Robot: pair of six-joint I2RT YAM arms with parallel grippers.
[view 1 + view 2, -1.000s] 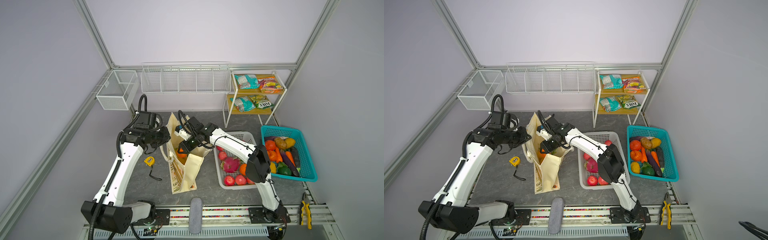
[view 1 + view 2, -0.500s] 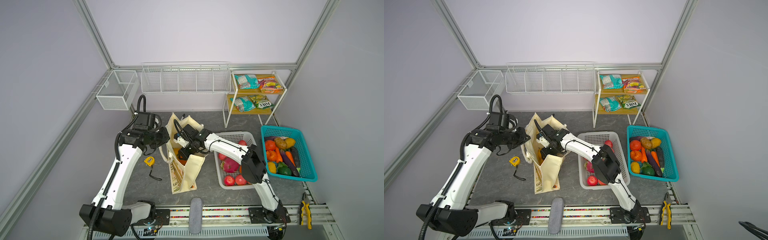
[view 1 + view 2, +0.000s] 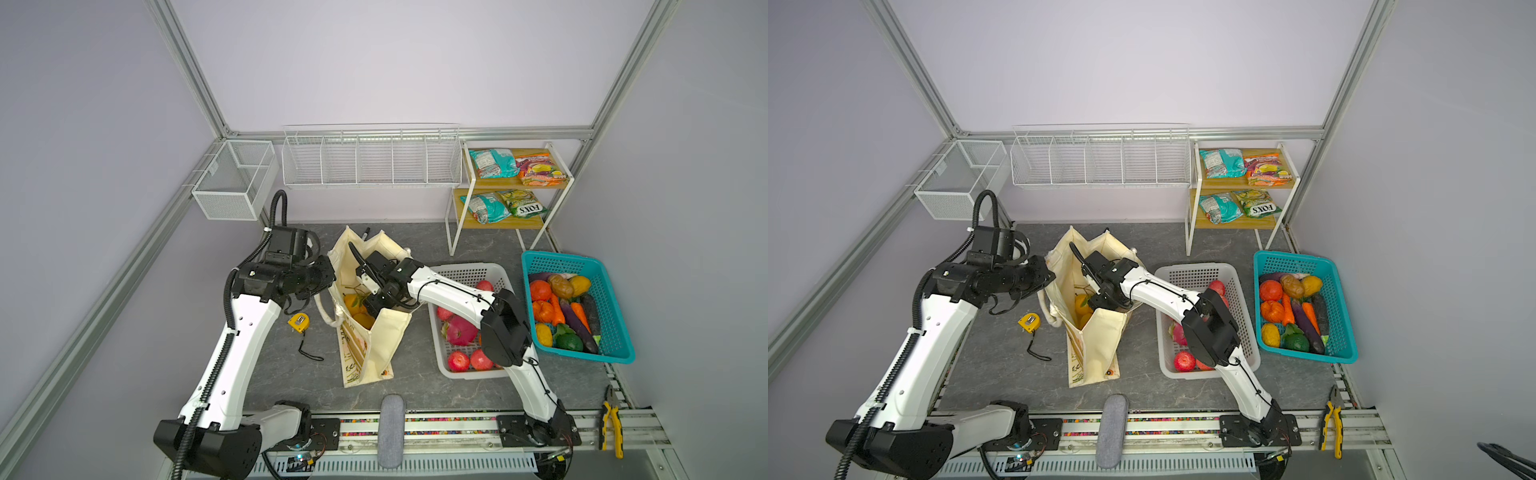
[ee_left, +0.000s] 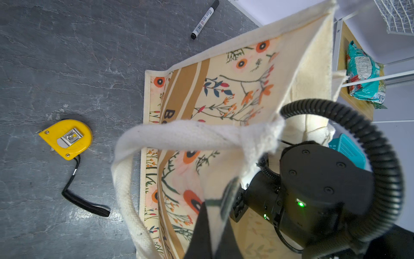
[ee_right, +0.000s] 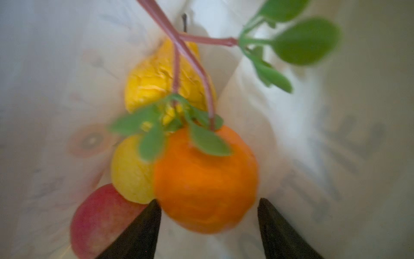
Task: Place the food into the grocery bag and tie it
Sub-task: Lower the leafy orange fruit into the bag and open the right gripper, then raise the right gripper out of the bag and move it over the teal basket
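— Where is the tall cream canvas tote with the floral print [image 3: 374, 345]?
— It's standing on the dark grey table [image 3: 282, 365], just left of centre in both top views, with its mouth open.
— And the left end effector [image 4: 215, 215]?
— Clenched on the tote's rim, at the upper left of the mouth in both top views.
— The right end effector [image 5: 207, 203]?
— Down inside the tote with its fingers spread, grasping nothing. A round orange fruit with green leaves [image 5: 201, 179] lies just past the tips, beside a smooth yellow fruit [image 5: 132, 170] and a red fruit [image 5: 100, 215].
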